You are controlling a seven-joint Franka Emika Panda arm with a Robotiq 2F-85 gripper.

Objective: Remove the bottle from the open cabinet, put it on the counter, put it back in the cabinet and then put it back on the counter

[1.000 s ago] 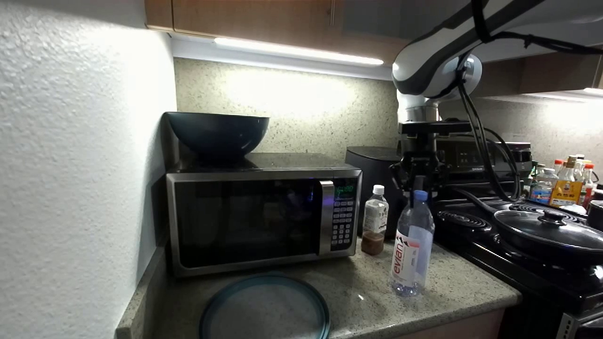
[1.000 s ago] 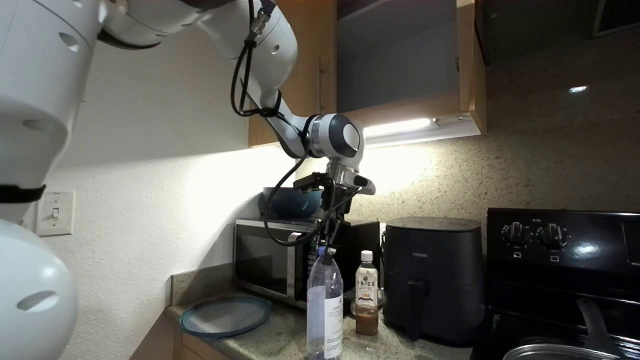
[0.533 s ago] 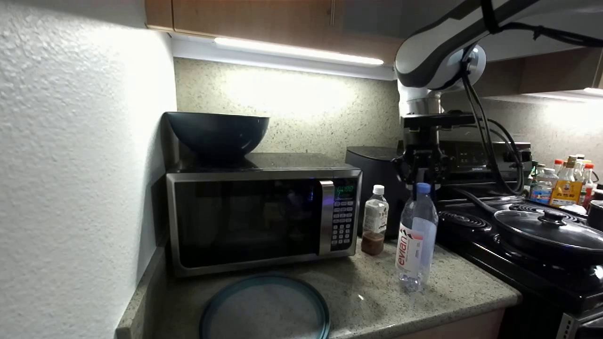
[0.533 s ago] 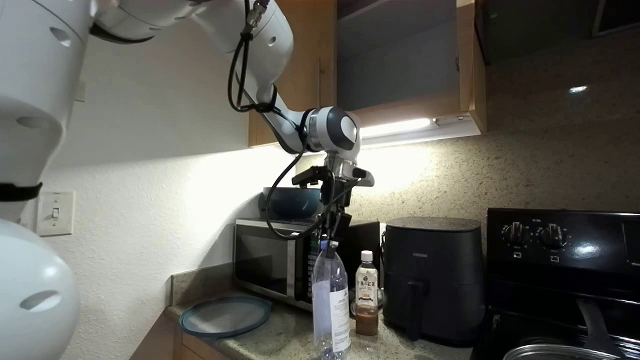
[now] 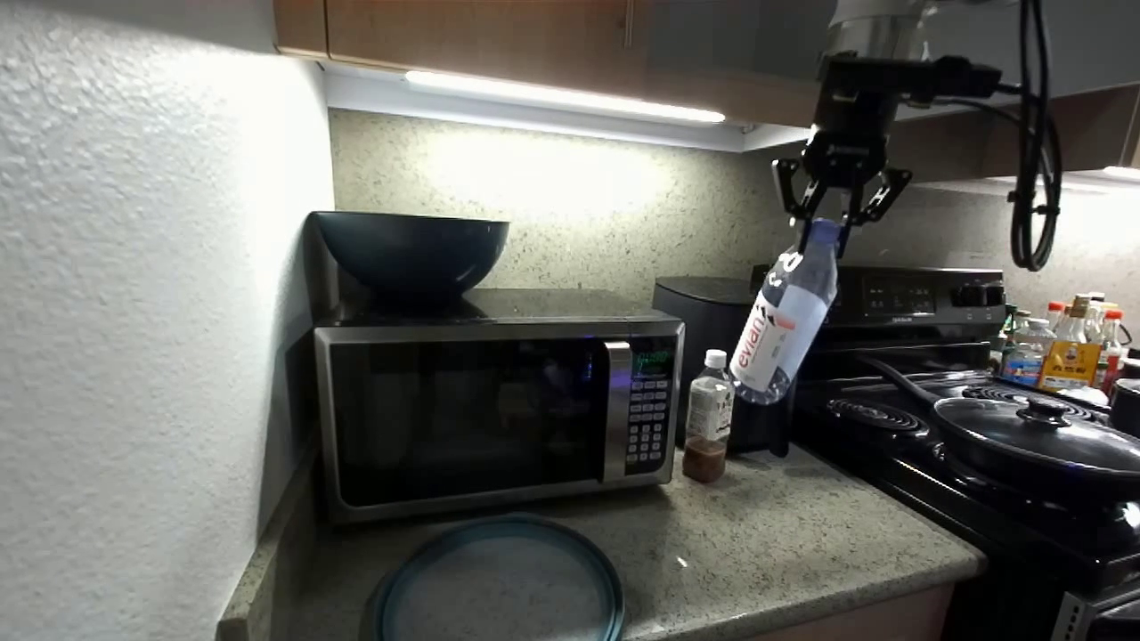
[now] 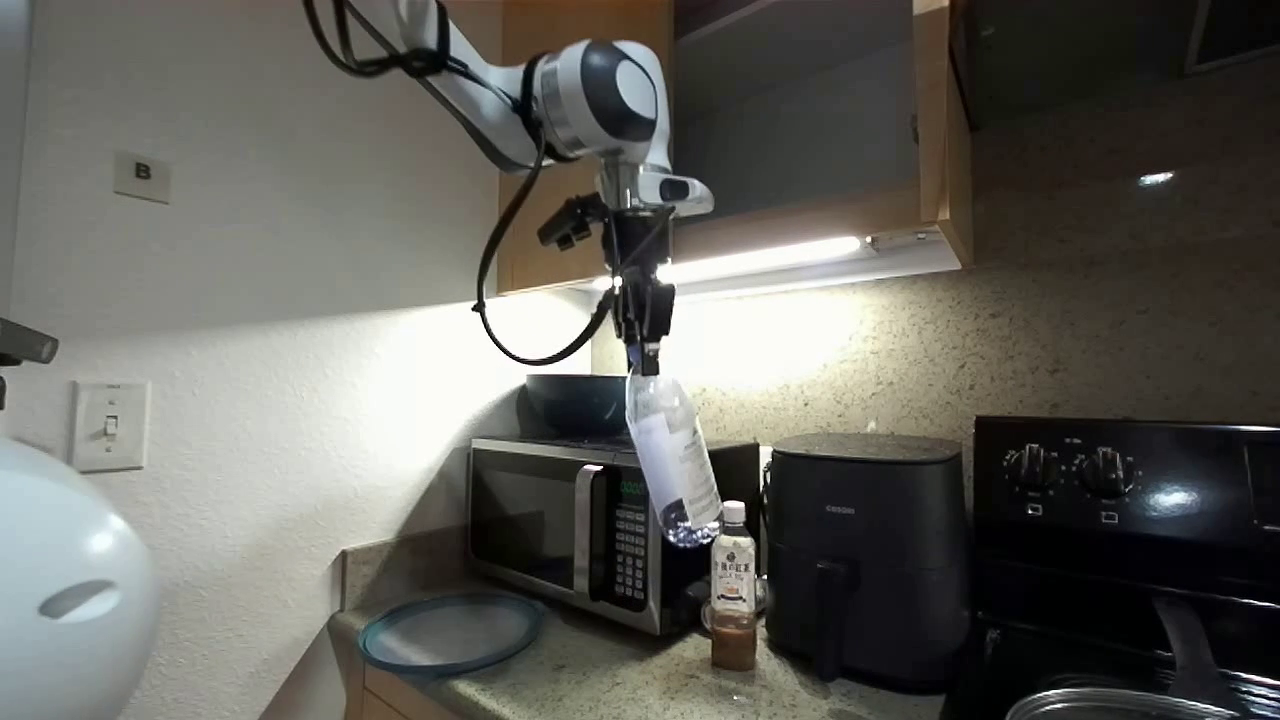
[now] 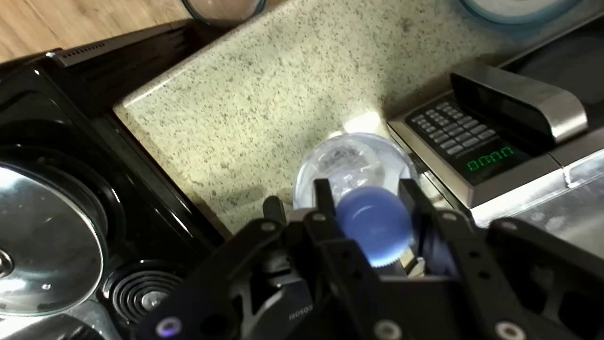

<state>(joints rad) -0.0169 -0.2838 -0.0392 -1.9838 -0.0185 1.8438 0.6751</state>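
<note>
The bottle, a tall clear evian bottle with a white and red label and a blue cap, hangs tilted in the air above the counter. My gripper is shut on its neck just under the cap. The bottle and gripper also show in an exterior view. In the wrist view the cap sits between the two fingers. The brown wood cabinet hangs above, lit along its underside. Its open compartment shows in an exterior view, above gripper height.
A short bottle with brown contents stands under the held bottle's base, beside the microwave and a black air fryer. A dark bowl sits on the microwave. A round blue-rimmed lid lies in front. The stove adjoins the counter.
My gripper has risen well up with the bottle. The bottle has come up off the counter area and swung from nearly upright to clearly tilted.
</note>
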